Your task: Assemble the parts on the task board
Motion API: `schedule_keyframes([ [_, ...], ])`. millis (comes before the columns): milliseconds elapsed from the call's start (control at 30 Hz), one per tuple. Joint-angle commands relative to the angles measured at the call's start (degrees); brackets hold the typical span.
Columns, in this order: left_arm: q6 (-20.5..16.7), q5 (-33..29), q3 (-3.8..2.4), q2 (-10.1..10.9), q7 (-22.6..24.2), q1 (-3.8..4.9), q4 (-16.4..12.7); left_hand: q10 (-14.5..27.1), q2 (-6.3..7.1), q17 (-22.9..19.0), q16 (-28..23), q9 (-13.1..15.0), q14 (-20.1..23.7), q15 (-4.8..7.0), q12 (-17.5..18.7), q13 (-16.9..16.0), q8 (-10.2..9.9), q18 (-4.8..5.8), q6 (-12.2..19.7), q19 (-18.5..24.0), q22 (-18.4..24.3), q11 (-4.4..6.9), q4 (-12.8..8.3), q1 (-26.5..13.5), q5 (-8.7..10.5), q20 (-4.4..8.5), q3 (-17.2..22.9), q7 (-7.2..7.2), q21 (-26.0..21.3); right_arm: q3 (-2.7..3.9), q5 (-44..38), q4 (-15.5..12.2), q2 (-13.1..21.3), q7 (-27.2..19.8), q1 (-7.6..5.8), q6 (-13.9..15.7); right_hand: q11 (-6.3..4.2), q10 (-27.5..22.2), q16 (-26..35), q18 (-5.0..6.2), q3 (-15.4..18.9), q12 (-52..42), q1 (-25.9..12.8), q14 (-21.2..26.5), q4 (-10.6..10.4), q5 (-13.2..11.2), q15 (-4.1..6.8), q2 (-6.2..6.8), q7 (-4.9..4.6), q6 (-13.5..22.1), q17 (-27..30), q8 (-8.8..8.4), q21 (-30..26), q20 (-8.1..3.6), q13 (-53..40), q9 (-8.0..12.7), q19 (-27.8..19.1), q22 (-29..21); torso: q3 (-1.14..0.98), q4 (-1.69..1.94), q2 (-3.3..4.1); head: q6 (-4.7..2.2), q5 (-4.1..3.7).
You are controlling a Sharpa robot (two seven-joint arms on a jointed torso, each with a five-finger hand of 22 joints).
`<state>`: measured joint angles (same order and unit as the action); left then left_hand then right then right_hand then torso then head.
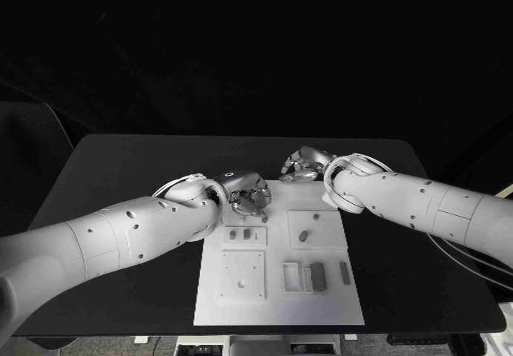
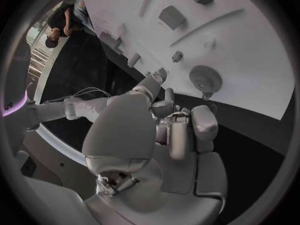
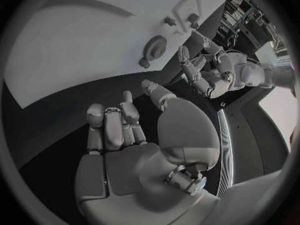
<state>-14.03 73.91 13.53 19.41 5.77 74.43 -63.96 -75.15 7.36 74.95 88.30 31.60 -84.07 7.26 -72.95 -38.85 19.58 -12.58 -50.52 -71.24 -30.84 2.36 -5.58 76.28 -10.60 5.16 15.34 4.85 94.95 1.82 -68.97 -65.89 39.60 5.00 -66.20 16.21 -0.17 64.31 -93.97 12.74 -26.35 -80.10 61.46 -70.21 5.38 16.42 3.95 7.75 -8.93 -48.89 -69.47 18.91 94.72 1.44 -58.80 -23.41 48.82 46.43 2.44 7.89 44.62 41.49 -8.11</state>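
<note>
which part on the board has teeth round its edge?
The round gear, lying flat on the task board near its far edge, closest to both hands. A second, smaller gear has teeth too; the other parts, like the block, are pegs, bars or blocks with plain edges.

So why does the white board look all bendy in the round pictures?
In the left wrist view the fisheye lens curves the task board and its straight edges, and the left hand looms big. In the right wrist view the board bulges the same way behind the right hand. In the head view its edges look straight, against a dark room.
</note>
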Motion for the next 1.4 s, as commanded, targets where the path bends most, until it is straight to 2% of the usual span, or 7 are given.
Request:
schedule_keyframes([
  [33,3.57,2.38,-0.03,-0.6,-0.32,0.01,0.32,-0.18,-0.68,1.9,0.2,0.05,-7.57,0.37,-0.14,-0.07,0.19,-2.42,-0.42,-0.35,-0.09,-0.02,0.06,-0.05,-0.24,-0.01,0.36,-0.06,8.53,0.01,0.09,-0.14,-0.02,-0.09,0.0,0.28,-0.18,0.39,-0.21,1.17,-0.28,-0.23,-0.38,-0.17,0.07,0.18,0.34,-0.28,-0.48,-0.22,-0.08,0.1,1.02,-0.14,0.1,0.05,-0.05,-0.06,-0.04,-0.01,0.05,0.21,-0.19],
  [200,3.35,2.75,-0.02,-1.77,-0.04,-0.07,1.52,-0.12,-0.92,1.61,0.03,0.08,-7.39,0.36,-0.17,-0.09,0.29,-2.42,-0.74,-0.42,-0.15,0.03,0.08,0.11,-0.28,0.01,0.64,-0.08,8.47,0.01,0.1,-0.15,0.05,-0.18,0.0,1.77,-0.19,0.42,-0.3,1.18,-0.33,-0.25,-0.35,-0.39,0.08,0.2,0.34,-0.38,-0.48,-0.25,-0.28,0.11,1.04,-0.15,0.1,0.04,-0.03,-0.06,-0.01,0.02,-0.14,0.52,-0.38],
  [433,3.79,4.08,-0.02,-2.25,-0.05,-0.48,2.51,-0.08,-0.95,1.56,0.0,0.08,-7.35,0.36,-0.17,-0.09,0.32,-2.42,-0.84,-0.43,-0.17,0.05,0.05,0.21,-0.31,0.02,0.74,-0.06,8.44,0.01,0.08,-0.2,-0.14,-0.26,0.0,1.77,-0.2,0.46,-0.4,1.19,-0.38,-0.28,-0.31,-0.65,0.08,0.21,0.35,-0.5,-0.48,-0.27,-0.51,0.13,1.06,-0.16,0.1,0.04,0.01,-0.06,0.08,-0.04,-0.05,0.65,-0.44],
  [567,4.39,4.26,-0.02,-2.51,-0.01,-0.62,3.15,-0.05,-0.83,1.62,0.03,0.07,-7.36,0.36,-0.17,-0.09,0.32,-2.42,-0.88,-0.44,-0.19,0.05,0.02,0.22,-0.29,0.02,0.74,-0.03,8.42,0.02,0.09,-0.25,-0.16,-0.26,0.0,1.81,-0.21,0.47,-0.4,1.2,-0.39,-0.28,-0.3,-0.64,0.09,0.21,0.35,-0.51,-0.48,-0.28,-0.49,0.13,1.07,-0.16,0.1,0.04,0.02,-0.06,0.08,0.06,-0.11,0.77,-0.51],
  [867,3.21,5.51,-0.03,-3.2,-0.55,-1.67,4.3,0.03,-0.51,1.77,0.12,0.06,-7.39,0.34,-0.17,-0.1,0.32,-2.42,-1.0,-0.45,-0.25,0.06,0.02,0.1,-0.24,0.02,0.68,0.06,8.39,0.02,0.27,-0.34,-0.42,-0.27,-0.01,1.71,-0.21,0.49,-0.48,1.2,-0.41,-0.3,-0.28,-0.85,0.09,0.21,0.35,-0.54,-0.48,-0.28,-0.68,0.14,1.08,-0.17,0.1,0.04,0.04,-0.06,0.13,0.03,-0.12,1.05,-0.67],
  [1100,0.97,5.5,-0.03,-3.46,-1.46,-1.88,4.7,0.06,-0.44,1.62,0.03,0.05,-7.29,0.34,-0.18,-0.1,0.32,-2.42,-1.04,-0.46,-0.27,0.06,0.05,0.03,-0.23,0.02,0.65,0.11,8.38,0.02,0.27,-0.41,-0.43,-0.22,-0.01,1.62,-0.22,0.51,-0.49,1.21,-0.42,-0.31,-0.27,-0.88,0.1,0.21,0.36,-0.55,-0.48,-0.29,-0.7,0.14,1.1,-0.17,0.1,0.04,0.05,-0.06,0.06,0.01,-0.13,1.1,-0.73],
  [1400,1.71,5.48,-0.03,-3.91,-1.61,-2.38,5.25,0.08,-0.86,1.83,0.16,0.02,-7.36,0.33,-0.24,-0.13,0.34,-2.42,-1.31,-0.56,-0.37,0.09,0.45,-0.38,-0.28,0.01,0.83,0.49,8.32,0.02,0.27,-0.42,-0.48,-0.09,-0.01,1.34,-0.23,0.53,-0.5,1.21,-0.43,-0.32,-0.27,-0.9,0.11,0.21,0.36,-0.56,-0.48,-0.29,-0.7,0.14,1.11,-0.17,0.1,0.04,0.06,-0.06,0.01,0.0,-0.16,1.18,-0.79],
])
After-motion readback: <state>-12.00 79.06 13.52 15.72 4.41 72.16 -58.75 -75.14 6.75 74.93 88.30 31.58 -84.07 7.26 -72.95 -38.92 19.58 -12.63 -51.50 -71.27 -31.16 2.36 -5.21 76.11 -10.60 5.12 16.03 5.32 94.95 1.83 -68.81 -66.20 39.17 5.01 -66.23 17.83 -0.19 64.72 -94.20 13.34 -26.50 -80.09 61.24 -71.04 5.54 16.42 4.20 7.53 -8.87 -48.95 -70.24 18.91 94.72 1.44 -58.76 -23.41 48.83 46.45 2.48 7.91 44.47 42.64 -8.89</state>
